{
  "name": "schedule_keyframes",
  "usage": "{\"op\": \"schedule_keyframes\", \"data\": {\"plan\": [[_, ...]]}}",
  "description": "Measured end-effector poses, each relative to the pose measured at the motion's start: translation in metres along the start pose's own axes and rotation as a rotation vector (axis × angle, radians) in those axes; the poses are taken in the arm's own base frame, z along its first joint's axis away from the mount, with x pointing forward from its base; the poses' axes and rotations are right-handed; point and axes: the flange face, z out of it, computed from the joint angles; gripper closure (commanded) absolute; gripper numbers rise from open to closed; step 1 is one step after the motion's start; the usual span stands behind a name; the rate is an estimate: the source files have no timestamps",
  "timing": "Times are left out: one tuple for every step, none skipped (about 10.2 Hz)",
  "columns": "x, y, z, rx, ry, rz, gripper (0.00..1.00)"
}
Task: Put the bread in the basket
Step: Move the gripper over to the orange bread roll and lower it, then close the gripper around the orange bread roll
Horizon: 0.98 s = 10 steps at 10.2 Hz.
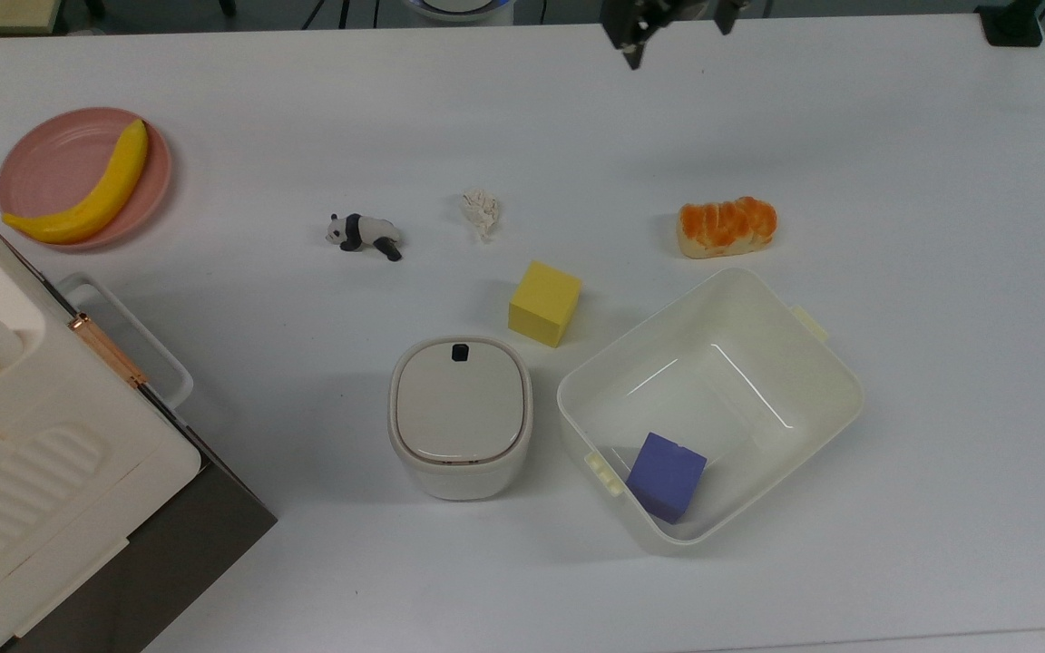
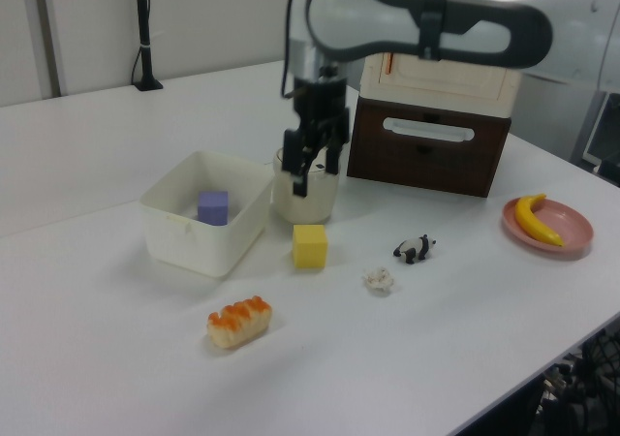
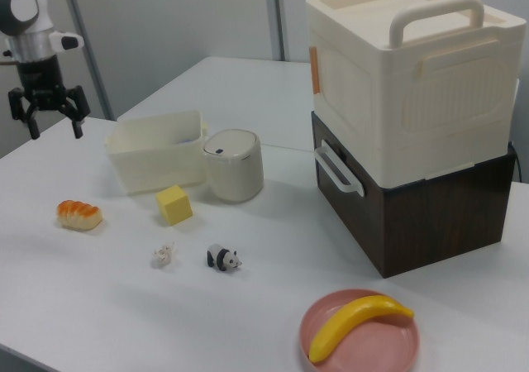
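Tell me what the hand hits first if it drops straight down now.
Likely bare table: the open hand points down beyond the bread, nearer the top view's upper edge. Depth is uncertain.

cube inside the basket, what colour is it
Purple-blue; the cube in the basket shows best in the top view.

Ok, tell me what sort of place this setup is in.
Likely a robotics lab: a robot arm's gripper hangs over a white table laid with toy props, such as the bread and a panda figurine.
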Motion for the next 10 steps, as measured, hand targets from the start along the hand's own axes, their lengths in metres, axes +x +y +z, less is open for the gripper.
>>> {"op": "schedule_keyframes", "data": {"plan": [[0.008,-0.017,0.012,0.001,0.001,-0.030,0.00],[0.020,-0.033,0.033,0.003,0.016,-0.058,0.00],[0.030,-0.039,0.051,0.005,0.034,-0.074,0.00],[0.039,-0.043,0.070,0.001,0.050,-0.122,0.00],[0.048,-0.046,0.095,-0.011,0.041,-0.228,0.00],[0.054,-0.046,0.111,-0.020,0.023,-0.345,0.00],[0.060,-0.045,0.126,-0.021,0.002,-0.458,0.00],[0.064,-0.045,0.143,-0.018,-0.024,-0.559,0.00],[0.067,-0.041,0.161,-0.043,-0.064,-0.642,0.00],[0.069,-0.040,0.177,-0.067,-0.099,-0.686,0.00]]}}
